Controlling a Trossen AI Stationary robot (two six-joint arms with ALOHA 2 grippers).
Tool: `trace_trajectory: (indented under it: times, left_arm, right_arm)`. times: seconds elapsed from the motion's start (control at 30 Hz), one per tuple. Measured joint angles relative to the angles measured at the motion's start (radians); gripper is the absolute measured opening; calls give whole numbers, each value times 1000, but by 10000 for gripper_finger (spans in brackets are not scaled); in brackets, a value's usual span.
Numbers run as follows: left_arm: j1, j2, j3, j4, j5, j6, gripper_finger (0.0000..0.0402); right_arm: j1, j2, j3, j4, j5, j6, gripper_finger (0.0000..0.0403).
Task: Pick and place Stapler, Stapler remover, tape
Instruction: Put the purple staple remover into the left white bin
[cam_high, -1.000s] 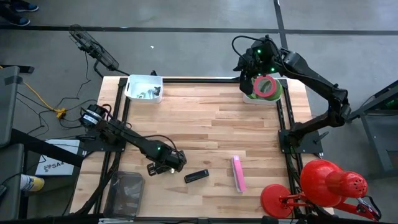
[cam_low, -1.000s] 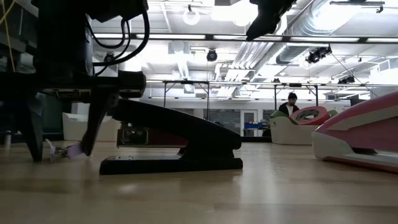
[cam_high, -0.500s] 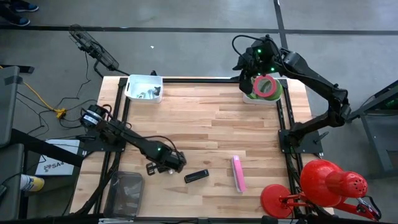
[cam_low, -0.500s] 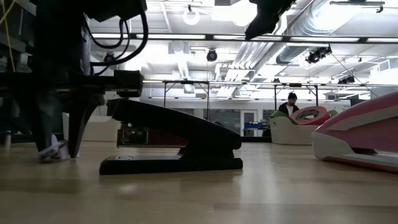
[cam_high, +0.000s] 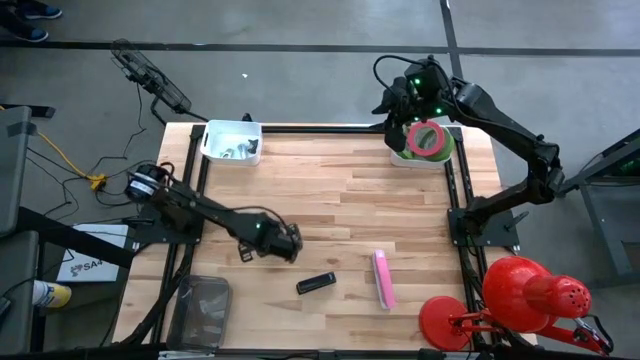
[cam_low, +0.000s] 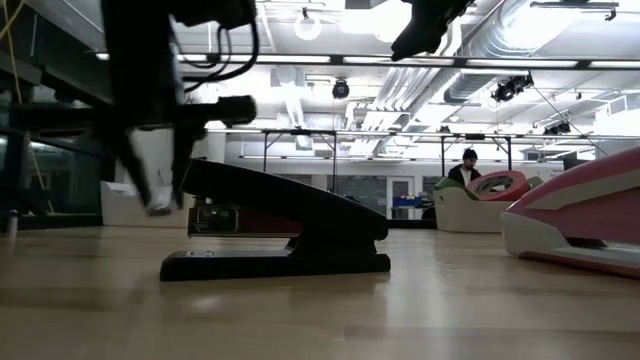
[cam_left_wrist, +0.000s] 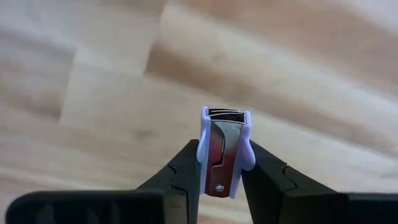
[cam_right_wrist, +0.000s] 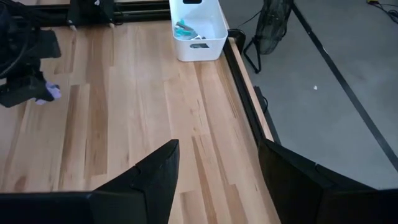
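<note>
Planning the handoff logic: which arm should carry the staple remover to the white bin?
Left. The left gripper is already shut on the staple remover, lifted off the table. The right gripper is open at the far corner by the tape, holding nothing.

Left tool (cam_high: 283, 241) has risen — staple remover (cam_left_wrist: 224, 152) clamped, off table.

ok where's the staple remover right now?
The staple remover is clamped in the left gripper, lifted off the table at front-left in the high view, just back-left of the black stapler.
</note>
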Motion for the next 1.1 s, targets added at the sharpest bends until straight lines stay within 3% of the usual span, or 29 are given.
trace_trajectory:
  times: [0.27, 0.57, 0.83, 1.1]
  left_arm:
    - [155, -90, 78, -140, -46, 260, 86]
    - [428, -242, 167, -500, -182, 602, 87]
    - [765, -319, 169, -495, -207, 1035, 88]
    - [1024, -321, 169, -378, -150, 1403, 88]
  right_arm:
    - [0, 0, 0, 0, 0, 10, 210]
    - [-1, 0, 0, 32, 7, 69, 210]
    - [-1, 0, 0, 44, 76, 107, 210]
    - [-1, 0, 0, 45, 135, 153, 210]
